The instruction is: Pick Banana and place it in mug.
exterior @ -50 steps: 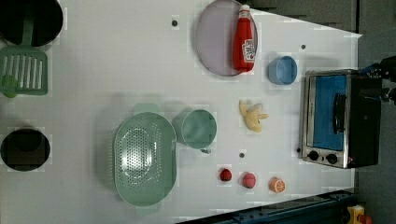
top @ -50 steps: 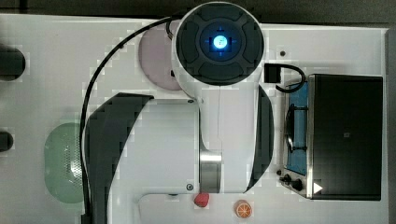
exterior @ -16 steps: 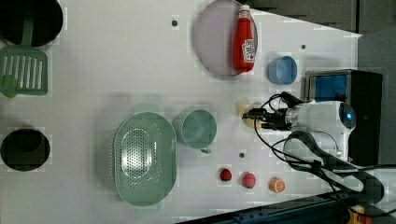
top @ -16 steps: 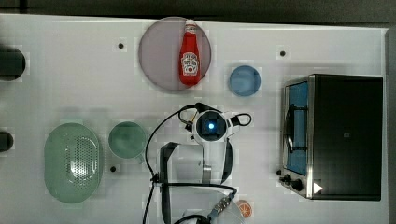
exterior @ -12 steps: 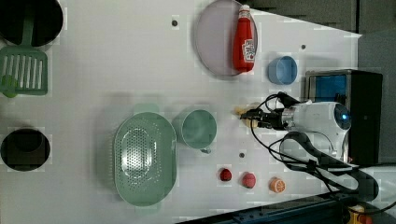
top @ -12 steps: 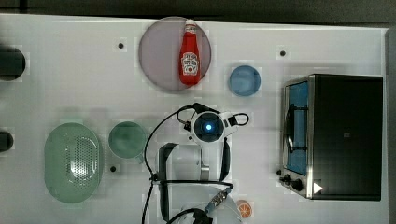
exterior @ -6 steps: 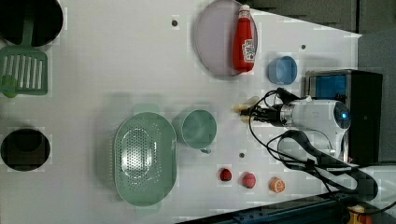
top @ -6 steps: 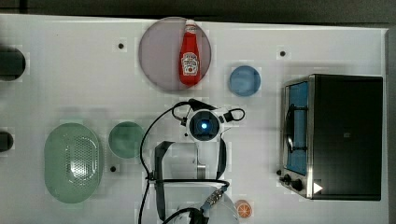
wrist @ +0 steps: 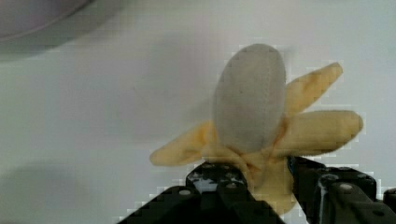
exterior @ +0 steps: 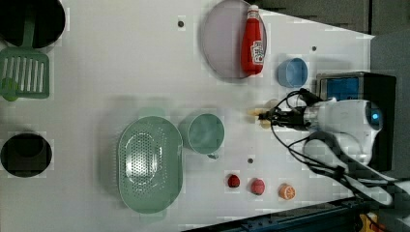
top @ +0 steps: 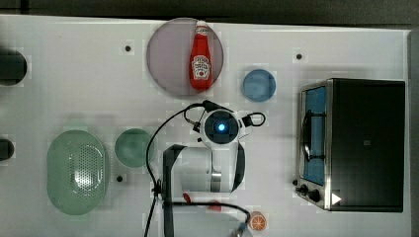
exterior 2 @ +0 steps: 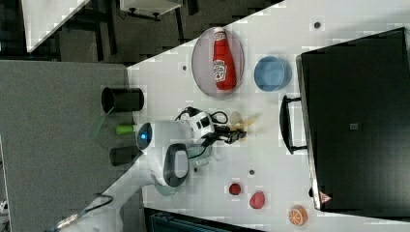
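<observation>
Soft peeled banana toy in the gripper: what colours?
Pale grey-white core, yellow peel flaps; wrist view shows it best.

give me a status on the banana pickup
Gripper shut on banana. Mug stands empty beside the perforated bowl, apart from the gripper. Bare table between banana and mug.

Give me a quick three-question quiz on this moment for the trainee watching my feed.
1. True or false: the banana already lies inside the mug.
2. Multiple choice: what lies on the round plate? A) ketchup bottle B) orange slice C) spatula
3. Fill in: in the wrist view, the gripper has its jaws on either side of the ____.

Key
1. False: the banana is at the gripper, apart from the mug.
2. A, the ketchup bottle.
3. Banana, at its peel end.
</observation>
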You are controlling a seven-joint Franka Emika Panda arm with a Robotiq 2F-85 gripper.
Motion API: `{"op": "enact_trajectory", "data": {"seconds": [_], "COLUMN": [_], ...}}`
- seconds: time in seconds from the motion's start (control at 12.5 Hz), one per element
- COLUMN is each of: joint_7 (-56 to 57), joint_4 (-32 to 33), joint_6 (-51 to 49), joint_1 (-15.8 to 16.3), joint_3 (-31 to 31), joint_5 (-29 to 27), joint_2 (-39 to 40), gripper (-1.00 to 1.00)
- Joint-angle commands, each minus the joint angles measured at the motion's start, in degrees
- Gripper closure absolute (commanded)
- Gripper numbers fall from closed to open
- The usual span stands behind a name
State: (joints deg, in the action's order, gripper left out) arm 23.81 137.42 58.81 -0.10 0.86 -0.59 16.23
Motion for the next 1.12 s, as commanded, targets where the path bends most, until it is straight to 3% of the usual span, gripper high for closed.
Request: {"op": "enact_trajectory", "data": {"seconds": [0.08,0.32,0.56,0.88,1.12], "joint_7": [1.39,1.38,-0.54,-10.31,-24.28], "joint_4": [-4.5,-11.26,-16.49,-17.14,-16.73], "joint_6": [-13.88,-29.69,-38.76,-40.77,-39.64], "joint_1": [-0.56,-0.42,0.24,2.01,3.1], "joint_3": [1.28,0.94,-1.01,-6.97,-13.54], "joint_5": [0.94,0.94,0.5,-5.9,-5.92], "joint_2": [-11.25,-17.92,-21.23,-21.85,-20.82], "gripper": [0.28,0.28,0.28,0.28,0.28]}}
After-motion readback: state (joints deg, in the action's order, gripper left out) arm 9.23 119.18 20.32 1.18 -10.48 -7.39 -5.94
